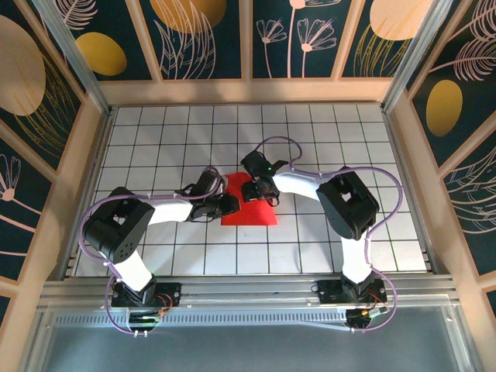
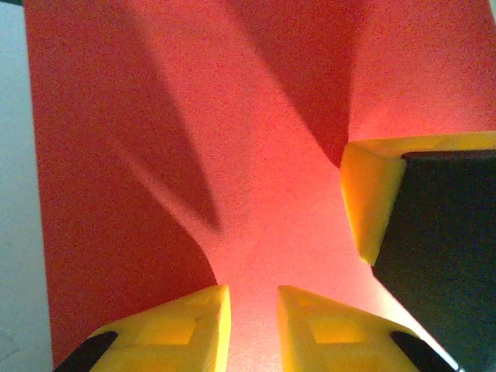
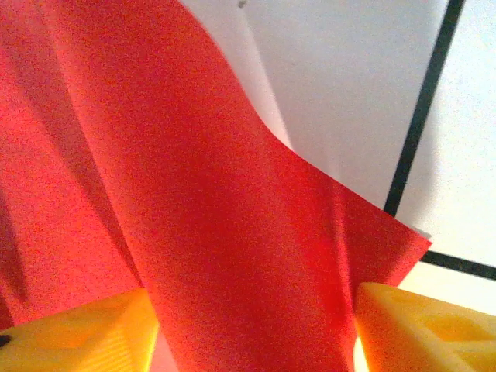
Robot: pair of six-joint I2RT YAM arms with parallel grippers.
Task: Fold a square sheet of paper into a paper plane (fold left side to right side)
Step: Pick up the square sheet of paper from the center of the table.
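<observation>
The square sheet of paper (image 1: pixel 249 212) is bright red and lies at the middle of the white grid table, partly under both grippers. My left gripper (image 1: pixel 225 205) is on its left part. In the left wrist view its yellow fingertips (image 2: pixel 194 329) stand a narrow gap apart on the flat paper (image 2: pixel 155 116), with nothing pinched. My right gripper (image 1: pixel 261 191) is at the sheet's far part. In the right wrist view a raised, curved flap of the paper (image 3: pixel 201 194) runs between its wide-apart jaws (image 3: pixel 256 333). One of its yellow fingers (image 2: pixel 370 194) shows in the left wrist view.
The white tiled table (image 1: pixel 155 139) with black grid lines is fenced by wooden-framed panels on the left, back and right. A metal rail (image 1: pixel 248 298) runs along the near edge by the arm bases. Purple cables loop over both arms.
</observation>
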